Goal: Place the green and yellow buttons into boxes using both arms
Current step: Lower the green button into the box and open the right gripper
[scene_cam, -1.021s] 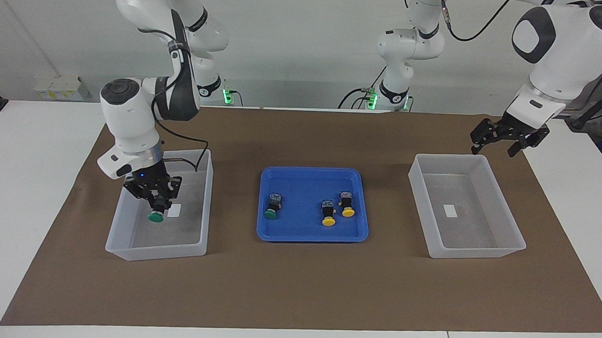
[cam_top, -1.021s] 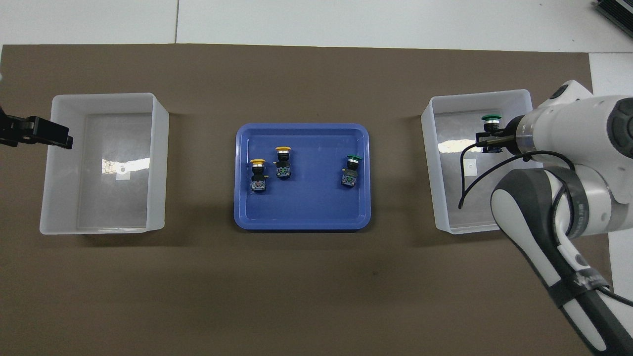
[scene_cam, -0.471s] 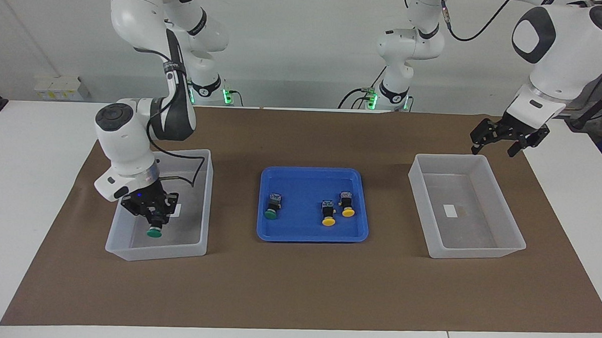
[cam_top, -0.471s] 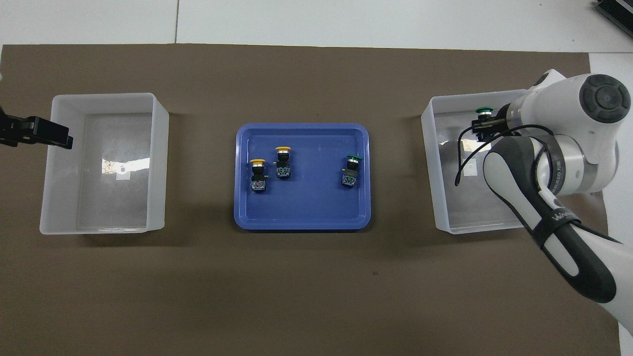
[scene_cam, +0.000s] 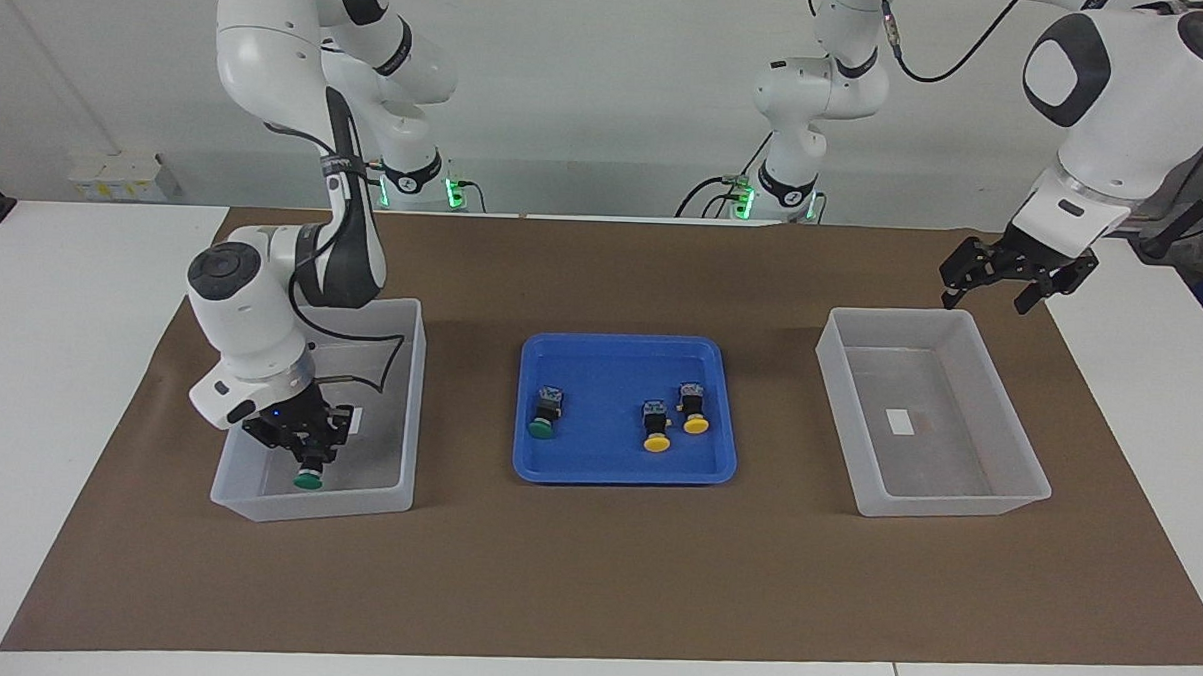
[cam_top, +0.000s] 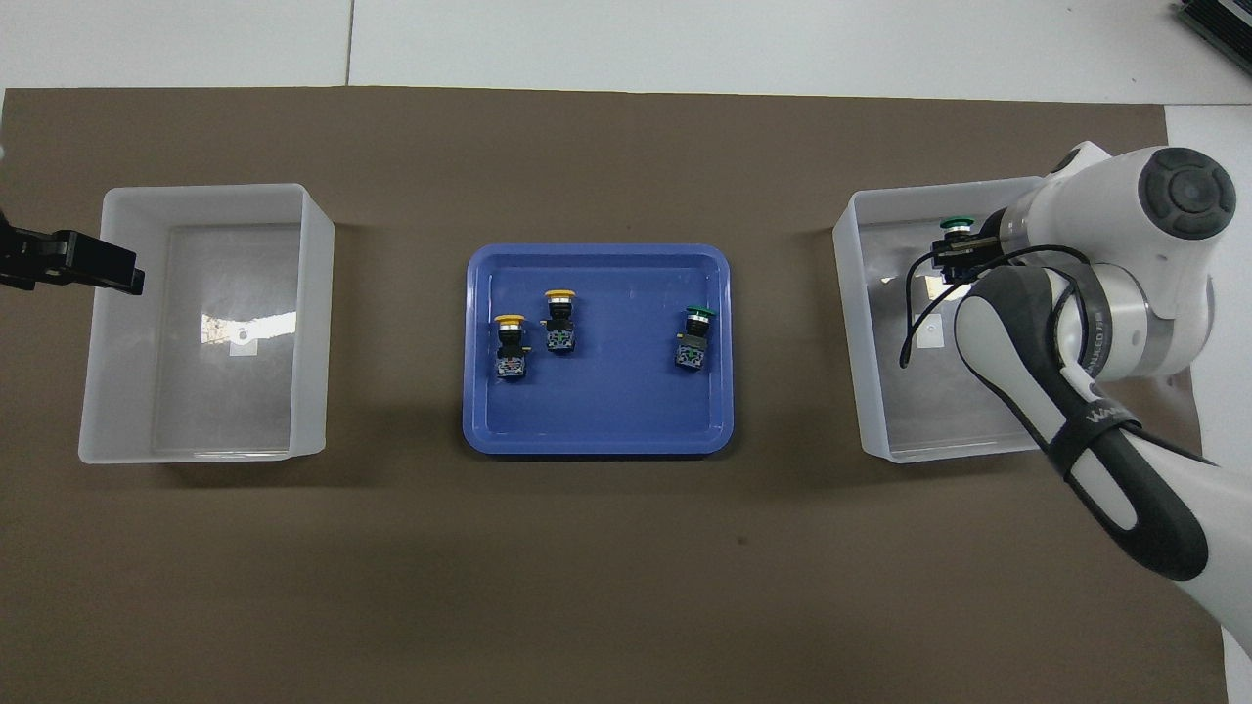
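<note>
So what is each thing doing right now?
Right gripper: shut on a green button, low inside its box.
Left gripper: open, waiting beside the other box, which holds nothing.
Blue tray: holds second green button, two yellow buttons.

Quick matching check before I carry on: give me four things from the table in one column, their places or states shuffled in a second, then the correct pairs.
Things:
1. right hand
2. left hand
3. box at the left arm's end
4. two yellow buttons

Places or states:
A. lying in the blue tray
B. open, waiting over the brown mat beside a box's corner
C. holds no button
D. shut on a green button, low inside the box at the right arm's end

Pairs: 1-D, 2-B, 3-C, 4-A
</note>
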Robot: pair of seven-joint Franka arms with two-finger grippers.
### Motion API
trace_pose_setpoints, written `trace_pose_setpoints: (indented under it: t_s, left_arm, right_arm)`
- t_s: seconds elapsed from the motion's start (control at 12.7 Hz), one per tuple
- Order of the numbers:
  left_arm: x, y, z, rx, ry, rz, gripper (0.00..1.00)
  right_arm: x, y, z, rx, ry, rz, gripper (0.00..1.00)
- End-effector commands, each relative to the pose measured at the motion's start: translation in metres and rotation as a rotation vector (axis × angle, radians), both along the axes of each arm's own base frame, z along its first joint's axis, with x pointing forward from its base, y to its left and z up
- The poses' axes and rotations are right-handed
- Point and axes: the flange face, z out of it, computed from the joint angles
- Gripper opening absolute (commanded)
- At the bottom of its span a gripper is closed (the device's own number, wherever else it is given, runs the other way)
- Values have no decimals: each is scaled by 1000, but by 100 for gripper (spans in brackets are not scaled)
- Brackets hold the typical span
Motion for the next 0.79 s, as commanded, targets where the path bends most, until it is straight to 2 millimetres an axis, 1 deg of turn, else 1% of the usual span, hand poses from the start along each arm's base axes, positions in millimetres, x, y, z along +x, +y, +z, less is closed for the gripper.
trace_pose_setpoints:
  t_s: [0.0, 0.08, 0.16, 0.24, 0.31, 0.39, 0.47, 0.55, 0.71]
  left_arm:
    - [-8, 0, 1, 13, -6, -5, 100]
    - [-8, 0, 1, 12, -6, -5, 100]
    - [-8, 0, 1, 13, -6, -5, 100]
    - [-8, 0, 1, 13, -6, -5, 100]
    - [-8, 0, 1, 13, -6, -5, 100]
    - [-8, 0, 1, 12, -6, -5, 100]
    - [-8, 0, 1, 13, -6, -5, 100]
    - [-8, 0, 2, 12, -8, -5, 100]
    - [-8, 0, 2, 13, -8, -5, 100]
  right_arm:
    - [12, -1, -8, 9, -29, 21, 10]
    - [12, 0, -8, 10, -29, 20, 72]
    - [11, 4, -10, 17, -31, 6, 100]
    - [11, 3, -8, 17, -39, -4, 100]
    - [9, 5, -2, 15, -40, 1, 100]
    - [6, 7, 13, 11, -45, 4, 100]
    - [-2, 8, 30, 6, -35, 5, 100]
    - [-8, 13, 50, 1, -20, 9, 100]
    - [-22, 41, 91, 1, -5, 30, 100]
